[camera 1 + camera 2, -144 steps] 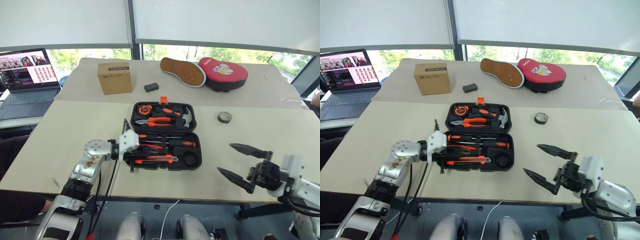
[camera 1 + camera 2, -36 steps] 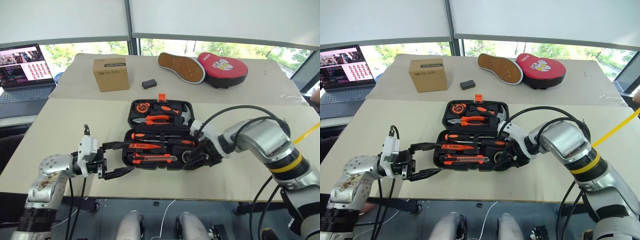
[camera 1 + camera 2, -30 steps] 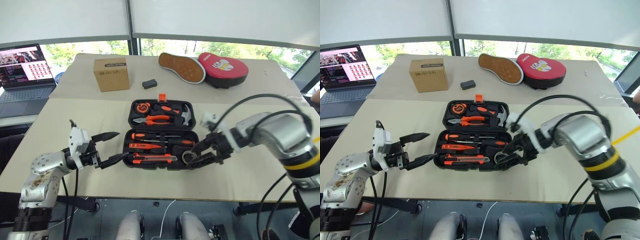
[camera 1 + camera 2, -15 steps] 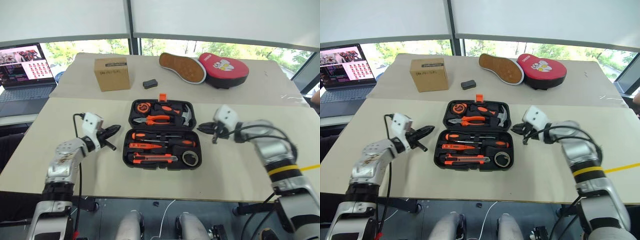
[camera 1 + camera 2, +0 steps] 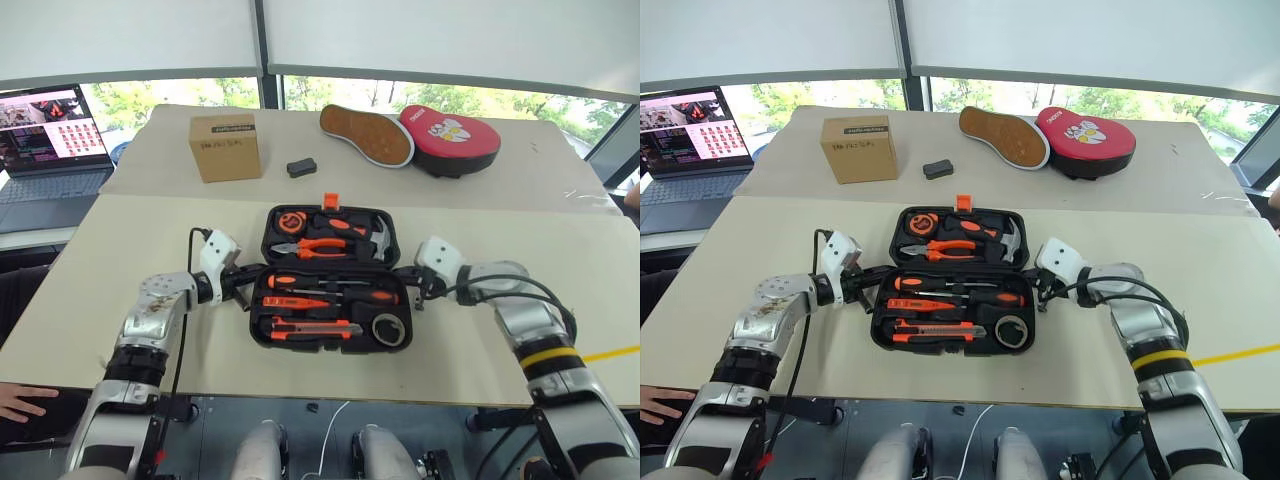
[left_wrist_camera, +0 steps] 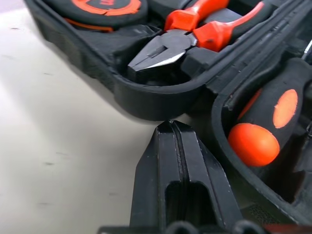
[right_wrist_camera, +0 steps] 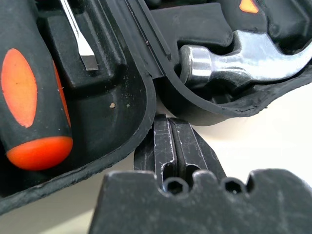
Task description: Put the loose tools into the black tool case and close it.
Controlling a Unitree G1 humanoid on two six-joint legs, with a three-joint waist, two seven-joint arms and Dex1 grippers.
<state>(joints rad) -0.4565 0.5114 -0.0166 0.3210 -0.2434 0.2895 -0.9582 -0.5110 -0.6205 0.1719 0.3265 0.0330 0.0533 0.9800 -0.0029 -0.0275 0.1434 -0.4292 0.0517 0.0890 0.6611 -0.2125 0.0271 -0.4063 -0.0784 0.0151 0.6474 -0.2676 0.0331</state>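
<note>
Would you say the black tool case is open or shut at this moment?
Open. The black tool case lies spread flat on the table, both halves facing up, with the pliers, hammer and screwdrivers visible in their slots.

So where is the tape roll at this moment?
In the left eye view, the tape roll sits inside the black tool case, in its near right corner, beside the utility knife.
</note>
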